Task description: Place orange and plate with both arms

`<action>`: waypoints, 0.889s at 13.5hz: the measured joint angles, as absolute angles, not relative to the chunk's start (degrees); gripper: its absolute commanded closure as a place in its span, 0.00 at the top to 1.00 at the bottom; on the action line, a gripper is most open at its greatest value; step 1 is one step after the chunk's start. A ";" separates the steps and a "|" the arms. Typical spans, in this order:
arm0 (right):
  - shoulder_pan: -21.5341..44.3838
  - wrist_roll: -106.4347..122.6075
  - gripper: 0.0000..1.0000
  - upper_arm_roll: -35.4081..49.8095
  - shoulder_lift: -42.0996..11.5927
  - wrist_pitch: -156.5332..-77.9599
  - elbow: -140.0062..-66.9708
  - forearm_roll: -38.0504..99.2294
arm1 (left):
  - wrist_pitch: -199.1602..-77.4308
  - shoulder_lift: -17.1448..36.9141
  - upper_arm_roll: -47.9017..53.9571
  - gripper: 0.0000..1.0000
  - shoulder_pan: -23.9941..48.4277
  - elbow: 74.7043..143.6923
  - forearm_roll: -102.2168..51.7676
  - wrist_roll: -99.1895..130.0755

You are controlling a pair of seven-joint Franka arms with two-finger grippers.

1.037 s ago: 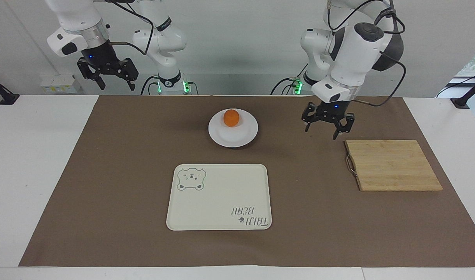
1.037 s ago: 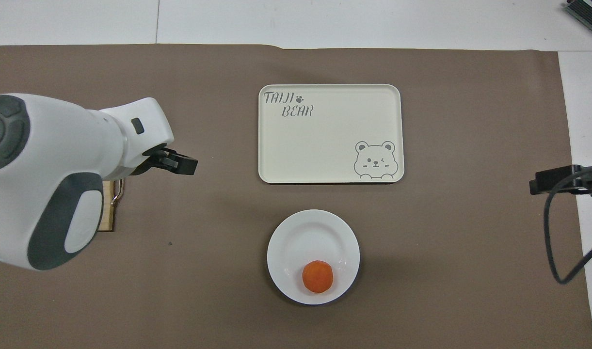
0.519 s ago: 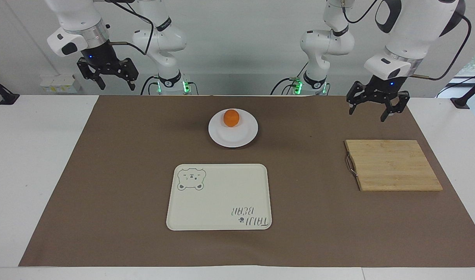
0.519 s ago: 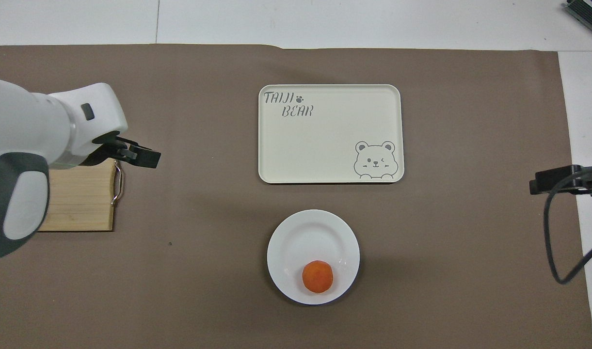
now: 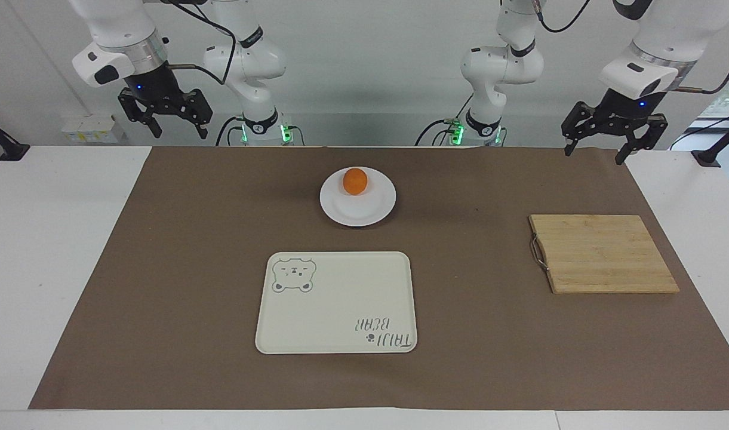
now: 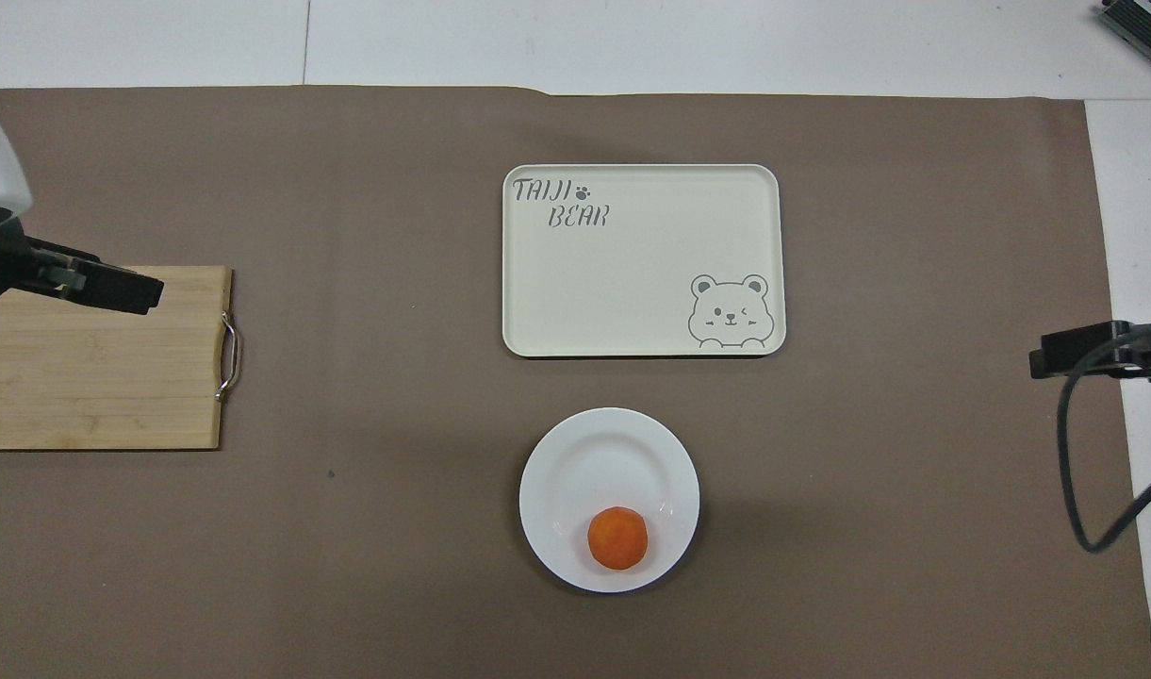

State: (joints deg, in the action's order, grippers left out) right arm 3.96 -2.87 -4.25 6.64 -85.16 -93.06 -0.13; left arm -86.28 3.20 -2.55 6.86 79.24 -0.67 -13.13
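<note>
**Orange sitting on the plate, both end effectors open and empty**

Nearest the robots, the left end effector (image 5: 615, 136) is hanging in the air over the worktop's edge at the left arm's end, its fingers spread apart and gripping nothing. The right end effector (image 5: 164, 116) is hanging high over the same edge at the right arm's end, its fingers also standing apart with nothing between them.

The orange (image 5: 355, 181) is resting on the plate (image 5: 358, 209), on the part of it nearest the robots. The plate is lying on the brown mat (image 5: 161, 269) near the middle of the robots' edge of the worktop (image 5: 42, 239), well apart from both end effectors.

A little farther out, toward the left arm's end, a wooden cutting board (image 5: 603, 254) is lying flat on the mat, its metal handle (image 5: 538, 251) facing the middle of the worktop.

Farther still, a cream tray (image 5: 337, 301) with a bear drawing and lettering is lying in the middle of the mat, just apart from the plate and carrying nothing.
</note>
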 measured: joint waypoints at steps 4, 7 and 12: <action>3.96 -2.87 1.00 -4.25 6.64 -85.16 -93.06 -0.13 | -86.14 2.68 -2.55 1.00 5.09 81.08 -0.67 -13.34; 3.96 -2.87 1.00 -4.25 6.64 -85.16 -93.06 -0.13 | -87.09 1.07 -2.20 1.00 5.02 83.81 -0.68 -13.34; 3.96 -2.87 1.00 -4.25 6.64 -85.16 -93.06 -0.13 | -87.13 0.53 -1.75 1.00 5.03 84.40 -0.68 -13.34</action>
State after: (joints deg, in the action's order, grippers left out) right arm 3.96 -2.87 -4.25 6.64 -85.16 -93.06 -0.13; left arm -87.13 0.53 -1.75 5.03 84.40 -0.68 -13.34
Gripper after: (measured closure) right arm 0.000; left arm 0.000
